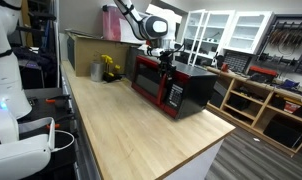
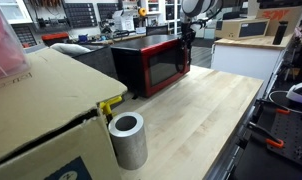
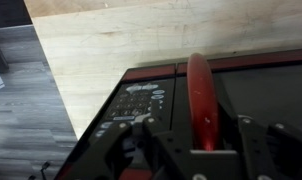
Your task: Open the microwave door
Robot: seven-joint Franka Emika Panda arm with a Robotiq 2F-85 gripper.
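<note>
The microwave [image 1: 191, 88] stands on the wooden counter in both exterior views, its red front [image 2: 151, 62] facing the open counter. The microwave door [image 1: 149, 80] looks closed against the body. In the wrist view a red vertical door handle [image 3: 199, 90] runs between my fingers, with the dark control panel [image 3: 141, 100] to its left. My gripper [image 3: 203, 140] hangs from above at the front top edge of the oven [image 1: 168, 55] [image 2: 184, 35]. Its fingers lie close on both sides of the handle.
A brown cardboard box [image 2: 41, 110] stands at one end of the counter [image 1: 141, 135], with a grey cylinder [image 2: 128, 140] and a yellow object [image 1: 111, 68] beside it. A white robot [image 1: 11, 90] stands off the counter's side. Shelves and cabinets [image 1: 251, 95] lie behind the microwave.
</note>
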